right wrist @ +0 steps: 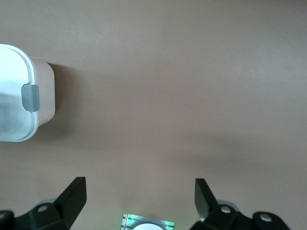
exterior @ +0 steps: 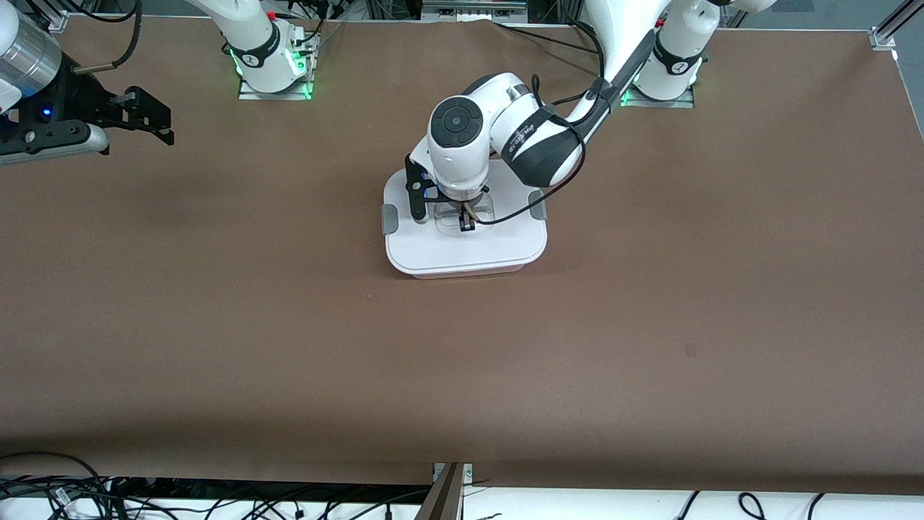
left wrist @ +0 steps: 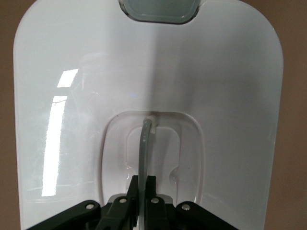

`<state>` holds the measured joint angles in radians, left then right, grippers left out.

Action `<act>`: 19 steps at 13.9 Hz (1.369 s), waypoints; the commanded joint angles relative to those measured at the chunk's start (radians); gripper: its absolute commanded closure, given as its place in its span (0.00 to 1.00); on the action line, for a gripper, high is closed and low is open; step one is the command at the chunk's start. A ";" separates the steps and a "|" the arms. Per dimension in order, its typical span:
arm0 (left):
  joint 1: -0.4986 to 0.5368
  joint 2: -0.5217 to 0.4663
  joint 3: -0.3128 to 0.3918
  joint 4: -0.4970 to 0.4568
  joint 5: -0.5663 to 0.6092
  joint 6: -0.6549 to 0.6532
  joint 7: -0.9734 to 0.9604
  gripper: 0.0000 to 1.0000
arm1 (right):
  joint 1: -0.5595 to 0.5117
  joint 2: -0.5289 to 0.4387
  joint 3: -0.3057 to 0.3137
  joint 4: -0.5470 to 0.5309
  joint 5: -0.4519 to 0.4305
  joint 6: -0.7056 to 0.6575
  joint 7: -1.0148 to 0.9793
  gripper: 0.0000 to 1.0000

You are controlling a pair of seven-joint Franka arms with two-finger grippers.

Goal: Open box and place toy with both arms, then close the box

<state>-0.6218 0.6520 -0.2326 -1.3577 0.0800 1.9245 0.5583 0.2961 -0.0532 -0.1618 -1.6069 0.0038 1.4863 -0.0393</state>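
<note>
The box sits mid-table with its white lid on, both grey clips at the sides. The left gripper is down on the lid's middle, fingers pinched on the clear handle. The right gripper waits spread wide over the table's right-arm end.

The front view looks down from high across the table, facing both arms. The left wrist view sits close above the box. The right wrist view sees this box from farther away.
</note>
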 commanded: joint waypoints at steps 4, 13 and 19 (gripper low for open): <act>0.008 0.054 0.012 0.111 0.038 0.014 -0.044 0.00 | 0.008 0.006 -0.004 0.024 -0.013 -0.011 0.019 0.00; 0.288 0.049 0.035 0.292 -0.026 -0.167 -0.100 0.00 | 0.008 0.006 -0.004 0.024 -0.033 -0.009 0.012 0.00; 0.444 0.006 0.125 0.312 -0.023 -0.242 -0.100 0.00 | 0.008 0.009 -0.004 0.024 -0.031 -0.008 0.019 0.00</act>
<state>-0.1822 0.6739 -0.1532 -1.0594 0.0689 1.7326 0.4717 0.2970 -0.0520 -0.1624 -1.6048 -0.0149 1.4873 -0.0380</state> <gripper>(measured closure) 0.000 0.000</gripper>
